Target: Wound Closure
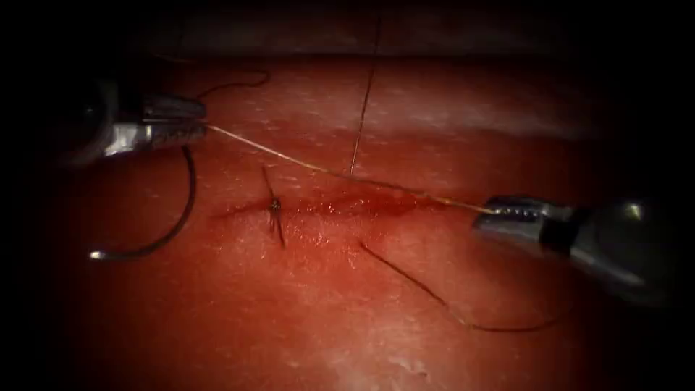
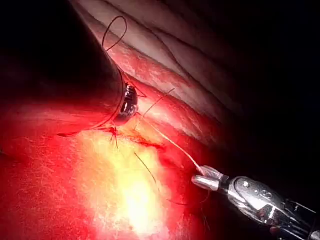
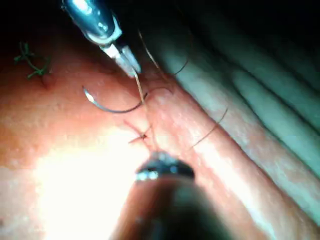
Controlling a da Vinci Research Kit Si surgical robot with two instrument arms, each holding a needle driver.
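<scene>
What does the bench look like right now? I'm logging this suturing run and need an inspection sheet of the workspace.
Surface: tissue wet with red fluid; the cut runs across it, with one knot already tied near its left end.
Job's things: needle lies free on the tissue, left of the cut, not in the tissue. Thread is stretched taut between the two tools, above the cut.
Clutter: loose thread end above the cut.
Grippers: left tool shut on the thread; right tool shut on the thread. Neither holds the needle.
Cables: nothing seen.
Surroundings: dark; nothing seen.
</scene>
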